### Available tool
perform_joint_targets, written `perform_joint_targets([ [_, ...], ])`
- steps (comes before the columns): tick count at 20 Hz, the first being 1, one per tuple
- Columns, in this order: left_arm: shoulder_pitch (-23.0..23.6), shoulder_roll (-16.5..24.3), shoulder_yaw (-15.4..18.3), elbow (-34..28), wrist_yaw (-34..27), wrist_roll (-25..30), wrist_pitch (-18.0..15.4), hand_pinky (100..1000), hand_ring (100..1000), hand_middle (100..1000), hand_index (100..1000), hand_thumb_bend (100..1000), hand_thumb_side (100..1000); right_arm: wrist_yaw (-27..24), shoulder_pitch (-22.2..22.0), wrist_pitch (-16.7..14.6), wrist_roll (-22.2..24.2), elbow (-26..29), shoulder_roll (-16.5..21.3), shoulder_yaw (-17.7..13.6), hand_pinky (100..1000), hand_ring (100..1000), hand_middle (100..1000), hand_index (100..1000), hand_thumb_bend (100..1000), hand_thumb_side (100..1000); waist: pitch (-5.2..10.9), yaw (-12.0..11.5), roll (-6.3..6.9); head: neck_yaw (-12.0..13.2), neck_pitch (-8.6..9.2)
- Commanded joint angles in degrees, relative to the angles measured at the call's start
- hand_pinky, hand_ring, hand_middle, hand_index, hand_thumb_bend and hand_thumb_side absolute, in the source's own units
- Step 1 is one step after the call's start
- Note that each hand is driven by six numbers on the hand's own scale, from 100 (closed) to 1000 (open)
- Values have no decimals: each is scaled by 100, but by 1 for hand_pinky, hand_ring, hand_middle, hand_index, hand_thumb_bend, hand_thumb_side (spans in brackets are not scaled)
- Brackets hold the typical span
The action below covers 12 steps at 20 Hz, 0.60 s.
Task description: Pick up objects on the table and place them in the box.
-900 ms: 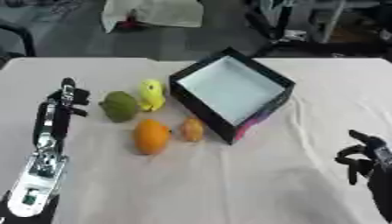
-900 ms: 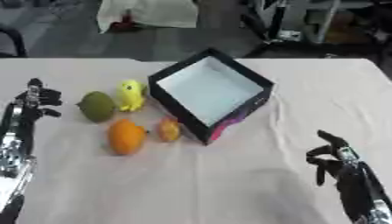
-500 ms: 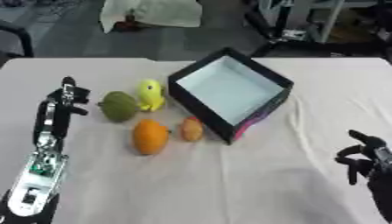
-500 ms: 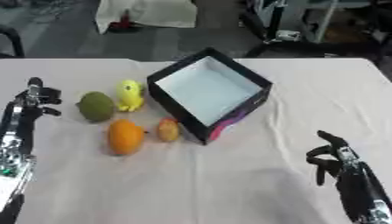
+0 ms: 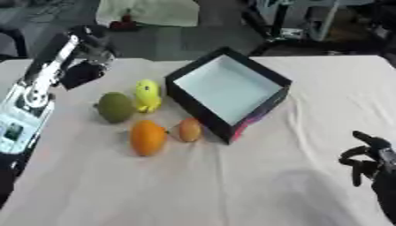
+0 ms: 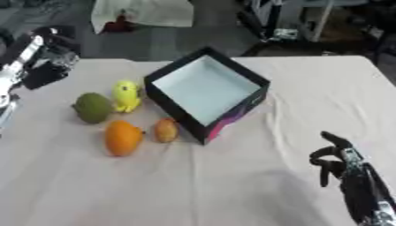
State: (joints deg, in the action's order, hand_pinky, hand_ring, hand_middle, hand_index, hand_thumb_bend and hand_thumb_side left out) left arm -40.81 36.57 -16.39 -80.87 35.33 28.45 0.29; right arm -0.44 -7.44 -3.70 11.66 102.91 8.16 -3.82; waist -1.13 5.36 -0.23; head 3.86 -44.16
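Left hand raised over the far left of the surface, nothing picked yet.

The left hand (image 5: 83, 73) hangs above the cloth-covered surface (image 5: 193, 190), up and to the left of the fruit; whether its fingers are spread or closed I cannot tell, and it holds nothing that shows. Next come the green fruit (image 5: 115, 107) and, touching it, the yellow toy (image 5: 147, 94); below them the orange (image 5: 147, 137) and, just beside it, a small fruit (image 5: 188, 129) against the box wall. The box (image 5: 226, 90) stands open and empty, tilted like a diamond. The right hand (image 6: 334, 161) rests idle at the lower right, fingers curled on nothing. This looks like the reach for a first object: the left hand needs to come down over the nearest piece, likely the green fruit, and close round it.
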Motion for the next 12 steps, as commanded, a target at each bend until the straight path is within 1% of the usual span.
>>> perform_joint_targets([
  [1, -665, 181, -483, 814, 763, 1404, -544, 867, 817, 867, 967, 346, 548, 28, 18, -11, 36, 52, 133, 10, 739, 234, 524, 892, 100, 1000, 98, 5, 61, -7, 4],
  [3, -1018, -20, -620, 1518, 1094, 1885, -909, 854, 812, 859, 973, 402, 503, 28, 15, -10, 39, 49, 133, 8, 739, 234, 519, 892, 100, 1000, 101, 5, 65, -18, 4],
  [5, -1228, -233, -597, 2144, 1415, 2126, -1222, 852, 804, 840, 952, 411, 483, 30, 14, -5, 38, 44, 123, 3, 739, 234, 518, 892, 100, 1000, 94, 4, 64, -45, 4],
  [8, -1353, -480, -460, 2763, 1783, 2225, -1585, 849, 804, 840, 946, 423, 483, 32, 15, 2, 34, 41, 108, -4, 739, 234, 517, 892, 100, 1000, 79, 5, 59, -72, 4],
  [10, -1382, -592, -387, 3015, 1938, 2189, -1730, 844, 800, 838, 943, 417, 479, 34, 15, 4, 35, 41, 101, -5, 739, 234, 517, 892, 100, 1000, 73, 2, 57, -78, 4],
  [12, -1396, -681, -325, 3218, 2067, 2077, -1804, 842, 798, 839, 941, 409, 474, 35, 15, 5, 42, 40, 97, -3, 739, 234, 516, 891, 100, 1000, 71, 0, 54, -85, 4],
])
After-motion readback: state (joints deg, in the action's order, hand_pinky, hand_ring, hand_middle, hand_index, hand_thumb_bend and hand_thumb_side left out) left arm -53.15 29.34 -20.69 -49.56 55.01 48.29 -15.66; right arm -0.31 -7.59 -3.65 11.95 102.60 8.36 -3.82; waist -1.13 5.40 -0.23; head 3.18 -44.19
